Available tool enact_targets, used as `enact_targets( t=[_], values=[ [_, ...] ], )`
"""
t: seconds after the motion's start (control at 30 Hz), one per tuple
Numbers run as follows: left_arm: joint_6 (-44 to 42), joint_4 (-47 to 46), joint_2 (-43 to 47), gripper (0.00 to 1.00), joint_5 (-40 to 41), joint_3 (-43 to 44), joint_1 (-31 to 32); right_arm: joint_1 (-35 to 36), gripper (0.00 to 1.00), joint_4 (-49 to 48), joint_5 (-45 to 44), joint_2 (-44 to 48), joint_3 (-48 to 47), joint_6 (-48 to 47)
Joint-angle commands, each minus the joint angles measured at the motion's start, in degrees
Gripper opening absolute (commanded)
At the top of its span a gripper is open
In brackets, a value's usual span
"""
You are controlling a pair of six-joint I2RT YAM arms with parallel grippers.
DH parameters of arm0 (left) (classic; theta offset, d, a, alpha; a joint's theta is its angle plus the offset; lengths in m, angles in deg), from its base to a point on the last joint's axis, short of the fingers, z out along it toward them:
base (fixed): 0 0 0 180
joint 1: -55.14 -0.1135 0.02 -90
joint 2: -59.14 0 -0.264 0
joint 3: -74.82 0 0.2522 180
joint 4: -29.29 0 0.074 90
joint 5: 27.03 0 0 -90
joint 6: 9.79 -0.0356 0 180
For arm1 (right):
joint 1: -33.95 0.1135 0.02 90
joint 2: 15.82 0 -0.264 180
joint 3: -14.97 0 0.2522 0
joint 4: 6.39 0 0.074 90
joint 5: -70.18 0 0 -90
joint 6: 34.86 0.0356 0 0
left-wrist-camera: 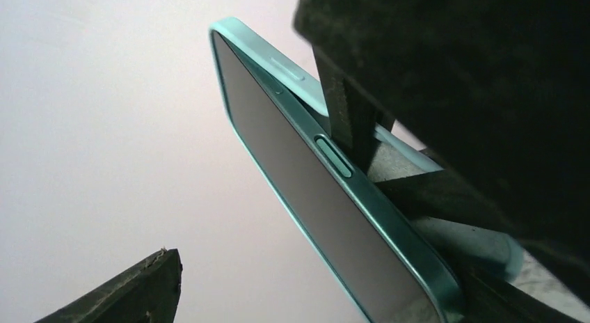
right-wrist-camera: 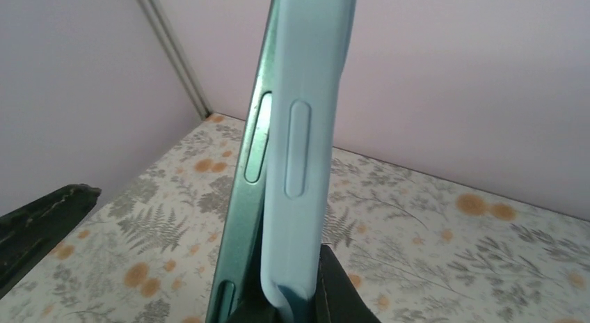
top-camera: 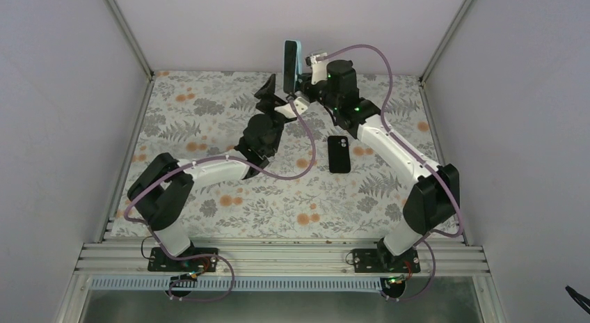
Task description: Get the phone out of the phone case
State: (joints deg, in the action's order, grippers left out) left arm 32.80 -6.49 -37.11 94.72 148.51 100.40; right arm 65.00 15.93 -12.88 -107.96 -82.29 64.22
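Note:
The phone (top-camera: 286,64), dark-screened with a teal metal edge, stands upright in mid-air at the back of the table, in a light blue case (top-camera: 298,57). My right gripper (top-camera: 300,92) is shut on the case's lower end. In the right wrist view one black finger (right-wrist-camera: 348,295) sits behind the case (right-wrist-camera: 306,128), and the phone (right-wrist-camera: 240,225) has split away from it along the side. My left gripper (top-camera: 277,92) is open around the phone. In the left wrist view one finger (left-wrist-camera: 132,292) is well apart from the screen (left-wrist-camera: 306,191), with the case rim (left-wrist-camera: 296,69) behind.
A black phone-shaped object (top-camera: 339,154) lies flat on the floral table cover (top-camera: 209,114), between the two arms. White walls and metal posts enclose the table on three sides. A left gripper finger (right-wrist-camera: 38,225) shows at the right wrist view's left edge.

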Motion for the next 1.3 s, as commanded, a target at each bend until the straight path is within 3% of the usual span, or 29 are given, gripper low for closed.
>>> enact_targets(
  t=[0.0, 0.1, 0.27, 0.4, 0.47, 0.67, 0.77, 1.03, 1.27],
  values=[
    [-13.17, -27.44, -0.2, 0.84, 13.84, 0.88, -3.67, 1.47, 0.03, 9.85, 14.42, -0.86, 1.12, -0.65],
    [-17.16, -32.38, -2.56, 0.79, 14.83, 2.43, -4.08, 1.56, 0.03, 12.09, 20.07, -0.93, 1.53, -1.65],
    [-15.42, -29.99, -2.48, 0.69, 14.43, 3.0, -4.33, 1.57, 0.03, 14.51, 24.6, 0.36, 2.67, -3.61],
    [-14.3, -29.19, -2.88, 0.4, 13.7, 2.96, -4.1, 1.63, 0.03, 18.26, 26.47, -0.59, 2.01, -5.26],
    [-14.32, -29.31, -3.21, 0.3, 13.4, 3.33, -3.88, 1.69, 0.03, 19.89, 27.7, -1.03, 1.47, -5.61],
    [-14.77, -28.46, -4.84, 0.23, 13.5, 5.66, -3.88, 1.74, 0.03, 22.14, 28.26, -0.79, 1.09, -6.97],
    [-13.17, -26.15, -4.61, 0.14, 13.68, 6.34, -3.89, 1.67, 0.03, 21.11, 26.14, 0.03, 2.33, -6.96],
    [-5.45, -13.29, 1.4, 0.03, 12.44, 5.93, -3.42, -2.43, 0.03, 18.08, 14.85, 1.03, 5.52, -8.96],
    [3.51, 4.83, 8.62, 0.02, 6.34, 5.03, -3.24, -5.01, 0.03, 16.41, 9.25, 3.97, 9.09, -10.77]
  ],
)
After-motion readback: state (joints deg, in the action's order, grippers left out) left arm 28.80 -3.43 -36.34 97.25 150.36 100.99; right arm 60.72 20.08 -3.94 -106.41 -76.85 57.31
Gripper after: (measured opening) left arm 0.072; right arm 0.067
